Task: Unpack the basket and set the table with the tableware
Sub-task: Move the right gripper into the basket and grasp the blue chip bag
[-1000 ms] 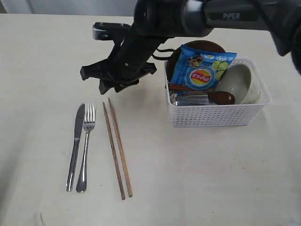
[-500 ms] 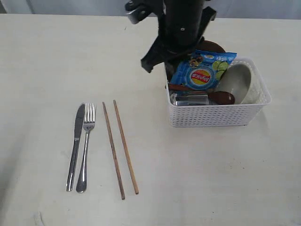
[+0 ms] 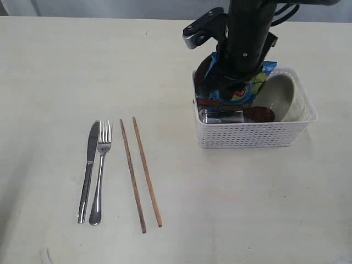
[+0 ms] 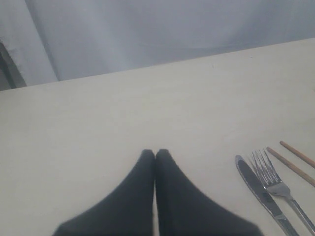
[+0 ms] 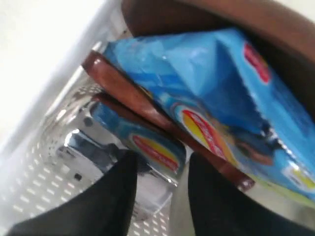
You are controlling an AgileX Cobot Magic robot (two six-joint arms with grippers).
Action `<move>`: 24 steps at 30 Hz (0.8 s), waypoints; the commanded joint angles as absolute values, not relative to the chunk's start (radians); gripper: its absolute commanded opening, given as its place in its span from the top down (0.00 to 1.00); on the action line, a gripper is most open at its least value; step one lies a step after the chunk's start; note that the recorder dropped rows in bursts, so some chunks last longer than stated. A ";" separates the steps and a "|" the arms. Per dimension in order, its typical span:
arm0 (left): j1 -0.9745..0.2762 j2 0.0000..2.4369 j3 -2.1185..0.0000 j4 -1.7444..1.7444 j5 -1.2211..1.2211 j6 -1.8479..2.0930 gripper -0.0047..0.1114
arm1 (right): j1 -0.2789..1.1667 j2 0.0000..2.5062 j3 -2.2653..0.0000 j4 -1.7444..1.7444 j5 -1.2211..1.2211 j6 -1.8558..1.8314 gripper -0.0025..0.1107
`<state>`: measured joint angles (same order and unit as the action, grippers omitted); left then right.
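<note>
Knife [image 3: 88, 173], fork [image 3: 100, 176] and chopsticks [image 3: 140, 173] are laid left of the basket [image 3: 253, 135]. Cup [image 3: 223, 116], spoon [image 3: 258, 114], bowl [image 3: 278, 96] and plate [image 3: 202, 74] are yet to be unpacked from it. The right gripper [image 5: 160, 196] is held above it, jaws apart, nothing gripped.

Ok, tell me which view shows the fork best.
The exterior view: the whole fork lies in plain sight between knife and chopsticks. The left wrist view catches its tines and part of the handle, cut by the frame edge. The right wrist view shows none of it.

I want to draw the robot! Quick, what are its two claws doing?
Left gripper: closed, holding nothing.
Right gripper: open, over the cup in the basket.
</note>
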<state>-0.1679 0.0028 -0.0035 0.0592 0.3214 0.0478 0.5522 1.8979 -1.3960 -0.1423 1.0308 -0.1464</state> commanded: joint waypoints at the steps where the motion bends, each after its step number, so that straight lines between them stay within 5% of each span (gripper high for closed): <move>1: -0.175 0.000 0.000 0.048 0.320 0.049 0.96 | 0.551 1.888 -1.369 -0.114 0.952 -0.183 0.63; 24: -0.175 0.000 0.000 0.048 0.320 0.049 0.96 | 0.549 1.954 -1.369 -0.039 1.036 -0.315 0.58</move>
<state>-0.1679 0.0028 -0.0035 0.0592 0.3214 0.0478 0.5522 1.9338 -1.3728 -0.0400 0.9887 -0.3179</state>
